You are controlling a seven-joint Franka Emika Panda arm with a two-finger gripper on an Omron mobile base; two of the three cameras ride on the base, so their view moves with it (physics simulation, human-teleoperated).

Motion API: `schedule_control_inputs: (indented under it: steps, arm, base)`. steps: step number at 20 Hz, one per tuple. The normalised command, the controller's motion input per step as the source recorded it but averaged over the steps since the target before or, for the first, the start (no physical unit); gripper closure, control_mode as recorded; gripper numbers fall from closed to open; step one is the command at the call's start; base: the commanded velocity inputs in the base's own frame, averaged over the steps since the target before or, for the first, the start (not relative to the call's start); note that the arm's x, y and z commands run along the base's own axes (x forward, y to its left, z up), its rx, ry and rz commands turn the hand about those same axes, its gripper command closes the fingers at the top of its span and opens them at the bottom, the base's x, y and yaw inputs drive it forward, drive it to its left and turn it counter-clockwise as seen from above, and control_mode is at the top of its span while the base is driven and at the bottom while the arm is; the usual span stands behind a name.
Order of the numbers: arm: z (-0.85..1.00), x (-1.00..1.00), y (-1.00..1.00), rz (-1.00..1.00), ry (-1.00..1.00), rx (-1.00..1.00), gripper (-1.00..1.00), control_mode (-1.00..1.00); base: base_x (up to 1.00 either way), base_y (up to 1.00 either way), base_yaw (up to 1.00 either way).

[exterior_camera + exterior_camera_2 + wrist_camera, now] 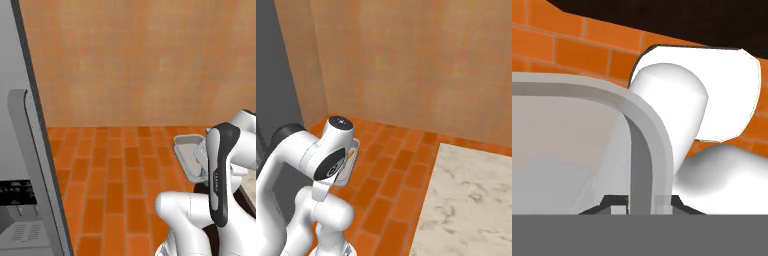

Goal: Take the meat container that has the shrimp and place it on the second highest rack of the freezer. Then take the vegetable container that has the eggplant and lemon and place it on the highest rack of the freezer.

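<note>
The meat container [188,151] is a shallow grey tray held up over the brick floor, to the right of the freezer, partly behind my white arm. A small orange piece, the shrimp [199,161], lies in it near the arm. From the right base view the container [352,159] peeks out behind my wrist. In the hand view its rim [643,150] runs straight down between my dark fingertips, and my gripper [641,201] is shut on that rim. The vegetable container, eggplant, lemon and racks are out of view.
The grey freezer door [30,150] with a long handle and a dark dispenser panel [17,192] stands close at the left. A marble counter [466,200] lies at the lower right. Orange brick floor [115,175] and a tan wall lie ahead.
</note>
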Motion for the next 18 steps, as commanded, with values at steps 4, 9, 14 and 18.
schedule_control_inputs:
  steps: [4,9,14,18]
  arm:
    - [0.00,0.00,0.00,0.00,0.00,0.00,1.00,1.00]
    - [0.00,0.00,0.00,0.00,0.00,0.00,1.00,1.00]
    - [0.00,0.00,0.00,0.00,0.00,0.00,1.00,1.00]
    - [0.00,0.00,0.00,0.00,0.00,0.00,1.00,1.00]
  base:
    - [0.96,-0.05,0.12]
    - [0.82,0.00,0.20]
    - [0.65,-0.10,0.27]
    - [0.60,-0.52,0.36]
